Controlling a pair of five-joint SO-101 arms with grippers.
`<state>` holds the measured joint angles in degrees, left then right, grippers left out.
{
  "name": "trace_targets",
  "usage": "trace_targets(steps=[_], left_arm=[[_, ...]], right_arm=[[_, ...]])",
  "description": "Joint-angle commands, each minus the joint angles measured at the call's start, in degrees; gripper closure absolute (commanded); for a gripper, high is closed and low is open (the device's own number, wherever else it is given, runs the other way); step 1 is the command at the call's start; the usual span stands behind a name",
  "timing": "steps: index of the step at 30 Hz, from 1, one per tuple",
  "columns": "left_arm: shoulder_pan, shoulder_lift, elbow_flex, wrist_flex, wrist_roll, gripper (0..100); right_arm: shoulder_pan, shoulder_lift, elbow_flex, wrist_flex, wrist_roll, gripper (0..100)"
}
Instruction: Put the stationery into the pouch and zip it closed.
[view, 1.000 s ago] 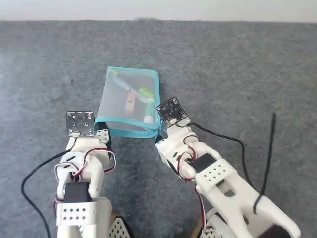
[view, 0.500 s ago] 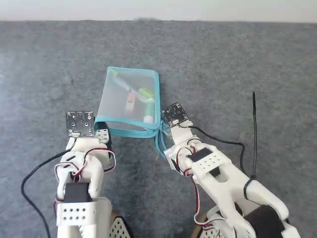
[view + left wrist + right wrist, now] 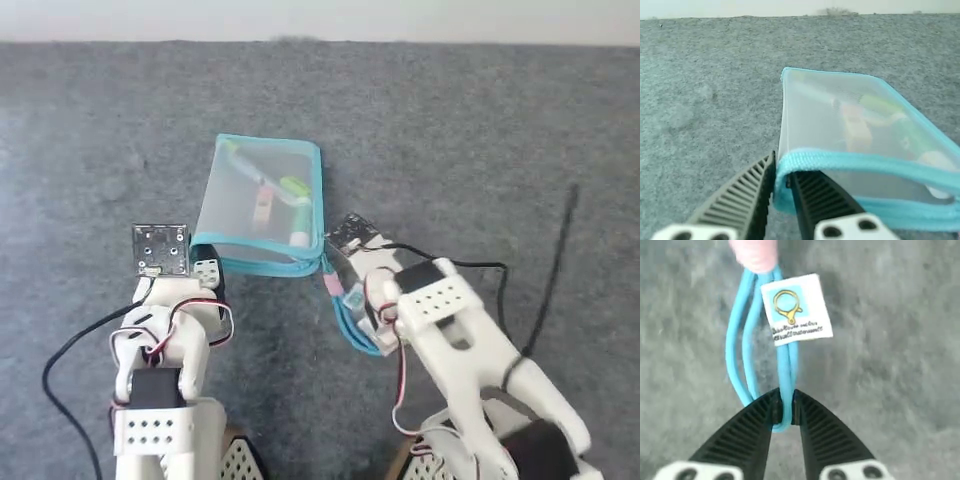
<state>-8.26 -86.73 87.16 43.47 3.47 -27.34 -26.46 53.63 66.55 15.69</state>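
Seen from above, your two arms sit side by side at a grey, felt-like counter (image 3: pixel 470 130). The pouch (image 3: pixel 255 215) is clear mesh with a turquoise border. It lies flat on the counter just ahead of both arms. The stationery (image 3: pixel 285 200) is inside it. Through the mesh you can make out a green item, an orange one and a white one, lying close together toward the side nearer your right arm.

Your left end effector (image 3: pixel 781 172) is closed narrow on the pouch's near corner, on the left arm's side. The turquoise edge is pinched between its ribbed black fingers (image 3: pixel 812 197).

Your right end effector (image 3: pixel 785 401) is also closed narrow, holding a turquoise cord loop (image 3: pixel 737 345). It grips the bend of the loop farthest from the pouch. The cord starts at the pouch's near corner on the right arm's side and runs back toward that arm. A small pink piece (image 3: pixel 754 251) sits on the cord close to the pouch. A white square tag (image 3: pixel 796 307), with a picture of a gold clasp, sits on the cord between the pink piece and the end effector.

The pouch's near edge, a turquoise band, spans between your two end effectors. I cannot tell whether the zip along it is fully closed.
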Motion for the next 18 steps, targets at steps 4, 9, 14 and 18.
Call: trace_targets(steps=[4, 9, 14, 18], left_arm=[[-0.1, -0.8, -1.5, -2.6, 1.0, 99], [-0.1, -0.8, -1.5, -2.7, 1.0, 99], [0.0, -0.8, -1.5, -2.7, 1.0, 99], [0.0, -0.8, -1.5, -2.7, 1.0, 99]], right_arm=[[1.0, -29.7, 2.4, 5.4, 1.4, 98.9], [1.1, -48.0, 6.8, 7.4, 1.4, 88.1], [1.2, -51.9, 7.6, 8.4, 1.3, 62.5], [5.5, -51.8, 2.5, 11.2, 1.3, 53.7]])
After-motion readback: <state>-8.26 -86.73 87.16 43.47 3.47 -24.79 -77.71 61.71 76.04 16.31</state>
